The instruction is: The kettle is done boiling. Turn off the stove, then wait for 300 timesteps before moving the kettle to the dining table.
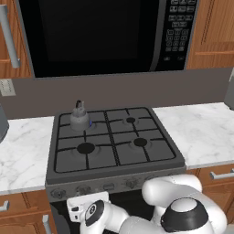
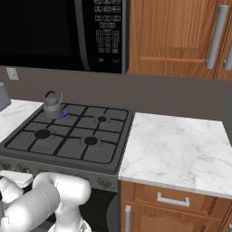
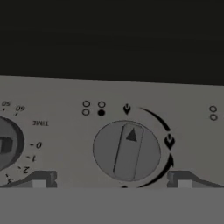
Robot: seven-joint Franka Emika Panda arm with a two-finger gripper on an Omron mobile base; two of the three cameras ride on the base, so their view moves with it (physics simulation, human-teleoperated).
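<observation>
- Tool: tips apart, cut off by the lower edge, flanking a stove knob without touching
- Timer dial: cropped at left
- Kettle: on the stove, rear-left burner, over a small blue flame

The robot's arm is built of glossy white, rounded shells, fat and smooth like swollen tubes joined end to end. One joint is capped with a pale grey dome ringed by a dark, nearly black band. Nearer the front, a white link carries a round black disc with a small white mark at its centre. A blocky white piece with small dark details sits just beyond it. From the other side the same white shells look cylindrical and softly shaded grey underneath. The hand ends in two small dark-grey fingertips, each with a pale square pad.
</observation>
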